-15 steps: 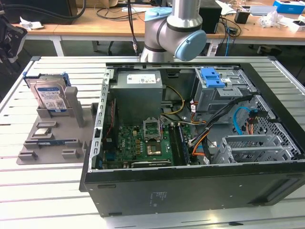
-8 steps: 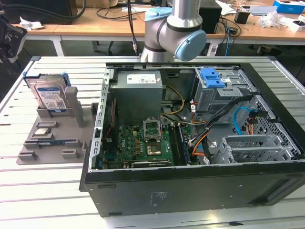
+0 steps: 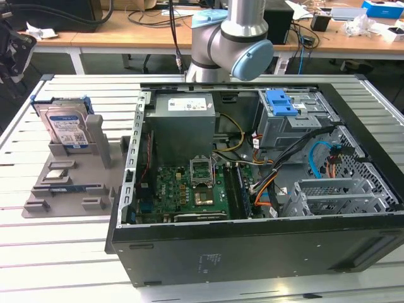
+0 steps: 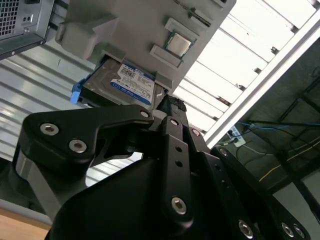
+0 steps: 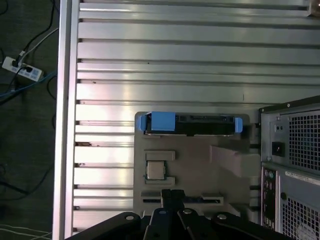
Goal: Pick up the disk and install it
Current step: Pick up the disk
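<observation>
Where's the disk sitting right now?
The disk stands on edge in the grey fixture on the exterior view's left, just outside the open computer case.

A ribbed aluminium table (image 3: 63, 265) spreads across the exterior view's centre. Behind it, cluttered wooden desks (image 3: 95, 35) run from ten to two o'clock. In the first wrist view, a white power strip (image 5: 20, 69) lies on the dark floor (image 5: 25, 160).

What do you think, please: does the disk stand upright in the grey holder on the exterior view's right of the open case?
Not quite: the exterior view shows the disk standing upright in the grey holder on that view's left of the open case, not its right.
</observation>
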